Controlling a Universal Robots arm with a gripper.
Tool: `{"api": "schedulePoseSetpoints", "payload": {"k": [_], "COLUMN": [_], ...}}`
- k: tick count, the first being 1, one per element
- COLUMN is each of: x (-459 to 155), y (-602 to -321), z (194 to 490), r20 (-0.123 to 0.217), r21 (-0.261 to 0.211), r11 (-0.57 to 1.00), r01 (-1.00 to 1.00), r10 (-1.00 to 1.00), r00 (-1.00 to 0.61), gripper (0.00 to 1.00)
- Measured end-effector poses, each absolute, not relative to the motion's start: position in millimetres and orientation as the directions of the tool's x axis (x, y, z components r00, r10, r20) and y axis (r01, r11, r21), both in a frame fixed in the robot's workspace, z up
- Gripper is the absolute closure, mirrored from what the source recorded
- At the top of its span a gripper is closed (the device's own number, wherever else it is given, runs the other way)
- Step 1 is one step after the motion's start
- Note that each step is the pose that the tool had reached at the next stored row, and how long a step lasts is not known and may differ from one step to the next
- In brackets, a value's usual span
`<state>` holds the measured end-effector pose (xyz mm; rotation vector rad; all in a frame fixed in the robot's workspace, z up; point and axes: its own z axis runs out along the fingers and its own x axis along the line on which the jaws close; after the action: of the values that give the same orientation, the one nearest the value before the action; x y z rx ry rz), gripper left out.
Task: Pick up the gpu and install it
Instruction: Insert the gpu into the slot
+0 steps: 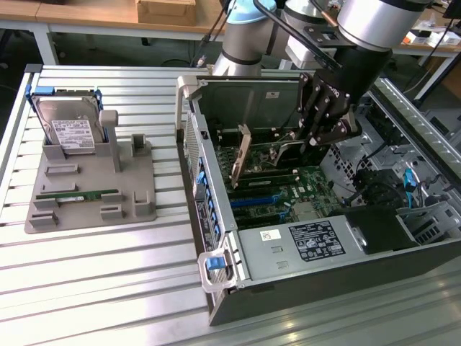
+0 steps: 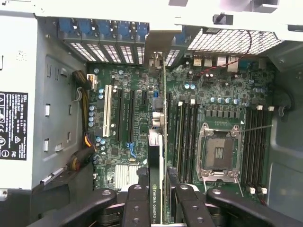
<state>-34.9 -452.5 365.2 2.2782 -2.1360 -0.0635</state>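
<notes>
The card pinched in the claw [image 2: 158,198] reads "NVIDIA QUADRO" in pale letters along its dark upper edge in the wrist view; this is the gpu [image 2: 156,161]. The claw is clenched on it, one black finger [image 2: 137,201] on each broad side. From the wrist camera the gpu shows edge-on: a thin black slab with a silver metal bracket [image 2: 158,52] at its far end, near the grilled rear wall of the computer case [image 2: 57,94]. It hangs over the green motherboard [image 2: 222,99], roughly in line with the black expansion slots [image 2: 128,118] and beside the memory slots [image 2: 187,132].

A black label [image 2: 13,125] on the power supply carries white print too small to read.

In the exterior view the gpu [image 1: 240,160] stands inside the open case, tilted, its pale bracket toward the case's rear wall, with the claw [image 1: 324,119] above the board and the arm's grey joints [image 1: 364,21] over it. That view also takes in the ribbed metal counter [image 1: 108,288] and, toward the exterior view's left, a grey parts holder [image 1: 137,209] carrying a silver hard drive [image 1: 70,126] with a white label of unreadable print and a long green memory stick [image 1: 78,194] lying flat. A blue latch [image 1: 214,263] sits at the case's near corner. The wrist view gives the empty processor socket [image 2: 220,151] and the row of blue slot clips [image 2: 99,28]
</notes>
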Motion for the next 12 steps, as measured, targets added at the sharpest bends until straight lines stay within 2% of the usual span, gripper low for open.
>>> {"api": "schedulePoseSetpoints", "payload": {"k": [12], "x": [-34.9], "y": [-452.5], "z": [362.0], "r20": [-0.017], "r21": [0.041], "r11": [-0.057], "r01": [-0.998], "r10": [-0.998], "r00": [0.057], "gripper": [0.74]}}
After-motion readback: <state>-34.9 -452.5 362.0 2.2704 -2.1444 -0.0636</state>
